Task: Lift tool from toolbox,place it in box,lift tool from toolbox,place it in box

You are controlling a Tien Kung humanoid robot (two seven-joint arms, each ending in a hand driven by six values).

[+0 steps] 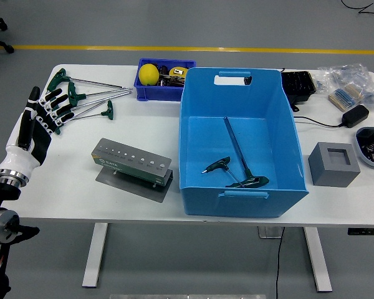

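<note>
Left hand [36,128] sits at the table's left edge, palm up-facing, fingers stretched wide and straight, holding nothing. Fingertips point toward the far-right, close to the green handles of the T-handle tools [81,96] but apart from them as far as can be seen.

Those loose tools lie fanned on the white table [68,187] just right of the hand: green grips on the left, thin metal shafts running right toward the small blue bin [163,90]. The bin holds a yellow ball [149,74] and some odd parts too small to make out.

Nearer the front edge, the grey tool holder [132,164] stands on its flat plate, slanted, with its row of slots showing empty.

Centre: the large blue box [240,140], open top. Inside lie two T-handle tools: a long one [238,149] running diagonally down to a dark grip near the front wall, and a short one [217,166] just left of it.

Right of the box: a grey foam block [333,163], a black charger with cable [354,116], plastic bags of parts [346,84].

Right hand is out of frame.
</note>
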